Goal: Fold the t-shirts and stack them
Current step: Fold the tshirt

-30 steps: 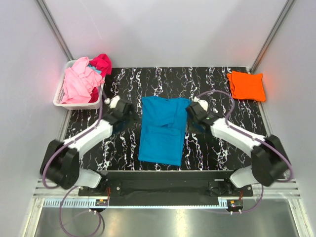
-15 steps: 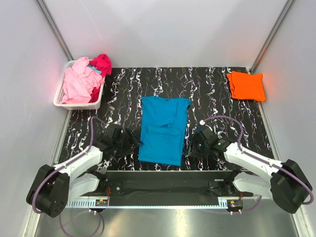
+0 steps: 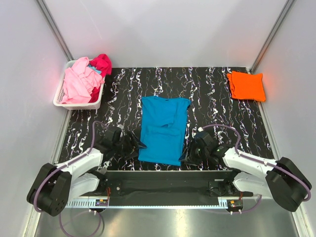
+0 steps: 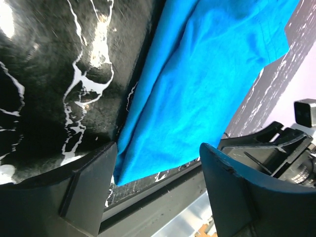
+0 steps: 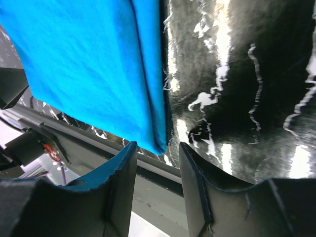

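The turquoise t-shirt (image 3: 163, 129) lies flat at frame centre on the table (image 3: 212, 98). The left gripper (image 3: 137, 145) and right gripper (image 3: 185, 157) gape empty at its bottom corners. Limp, light cotton, it is probably best pinched there through both layers.

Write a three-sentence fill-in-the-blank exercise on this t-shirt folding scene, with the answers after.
1. The folded t-shirt lying alone at the far right corner of the table is ____.
2. The pink t-shirt and the magenta t-shirt lie in the white ____.
3. The left gripper and right gripper sit at the near corners of the turquoise t-shirt, their fingers ____.
Missing words: orange; basket; open.
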